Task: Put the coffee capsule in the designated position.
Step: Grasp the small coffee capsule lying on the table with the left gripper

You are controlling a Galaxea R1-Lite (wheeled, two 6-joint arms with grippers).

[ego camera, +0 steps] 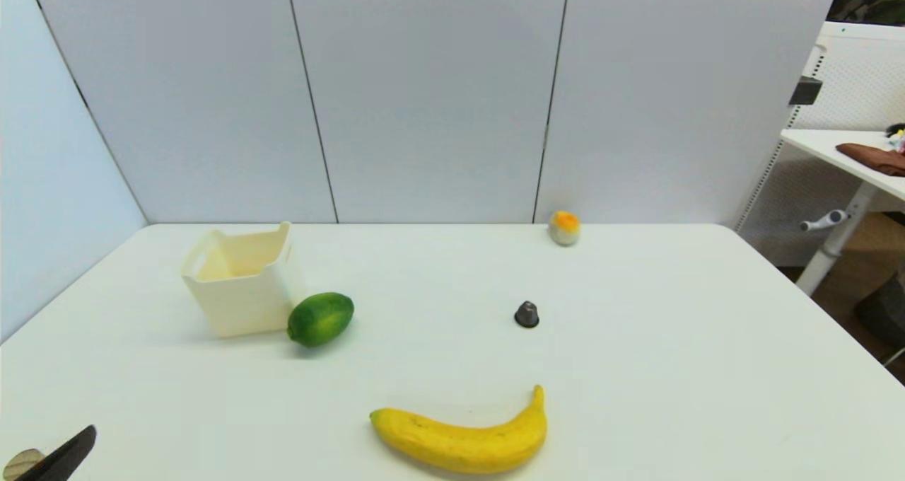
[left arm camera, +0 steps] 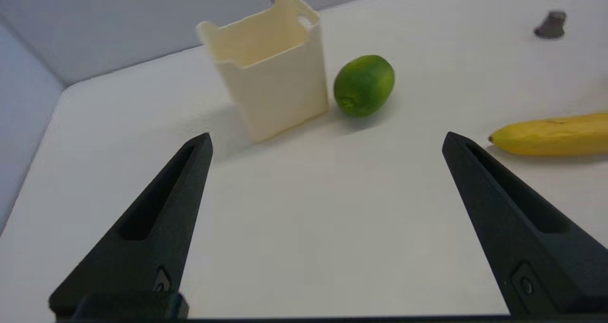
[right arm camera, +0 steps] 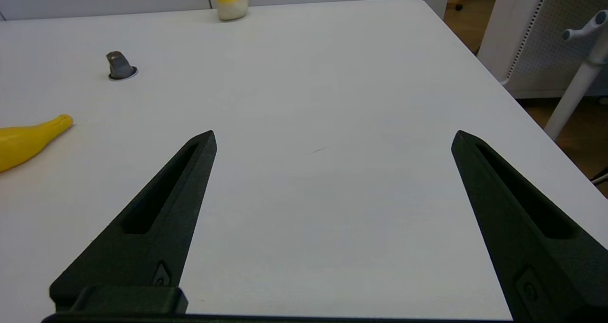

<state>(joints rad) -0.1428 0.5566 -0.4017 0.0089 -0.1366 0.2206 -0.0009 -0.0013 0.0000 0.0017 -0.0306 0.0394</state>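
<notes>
The coffee capsule [ego camera: 527,315], a tiny dark grey-brown cone with a wider rim, stands upright on the white table right of centre; both wrist views catch it too [left arm camera: 551,25] [right arm camera: 120,66]. The designated position is the cream-white square bin [ego camera: 240,277] at the left, seen nearer in the left wrist view [left arm camera: 270,66]. My left gripper [left arm camera: 327,138] is open over bare table at the near left, short of the bin, with only a fingertip [ego camera: 67,453] in the head view. My right gripper [right arm camera: 334,136] is open over the table's right part, well away from the capsule, outside the head view.
A green lime [ego camera: 320,318] lies against the bin's right side. A yellow banana [ego camera: 463,438] rests near the front edge. An orange-and-grey ball [ego camera: 564,227] sits at the far edge by the wall. A white desk [ego camera: 848,155] stands beyond the table's right edge.
</notes>
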